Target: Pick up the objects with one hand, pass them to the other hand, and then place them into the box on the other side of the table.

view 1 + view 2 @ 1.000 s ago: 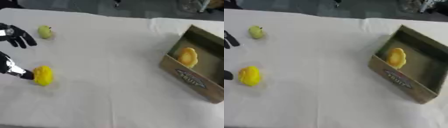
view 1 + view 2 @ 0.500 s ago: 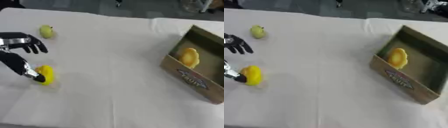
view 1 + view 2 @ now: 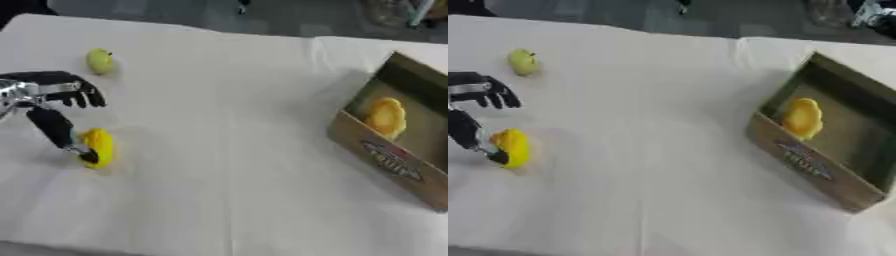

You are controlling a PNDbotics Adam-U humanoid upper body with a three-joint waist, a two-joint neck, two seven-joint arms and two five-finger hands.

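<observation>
Left hand [image 3: 52, 100] advanced; thumb touching yellow fruit [image 3: 98, 146].

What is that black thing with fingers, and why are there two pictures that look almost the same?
That black thing is a robot's left hand. A person steers the robot. The two pictures come from two cameras in its head, like two eyes, looking down at the table, so they match almost exactly.

On the white cloth lie a yellow fruit by the hand and a small yellow-green fruit farther back. On the right a cardboard box stands open, with another yellow fruit already inside.

The hand is not holding anything yet. Its thumb touches the near yellow fruit and its other fingers are above it, as if about to grab it. The robot's right hand is out of the picture.
</observation>
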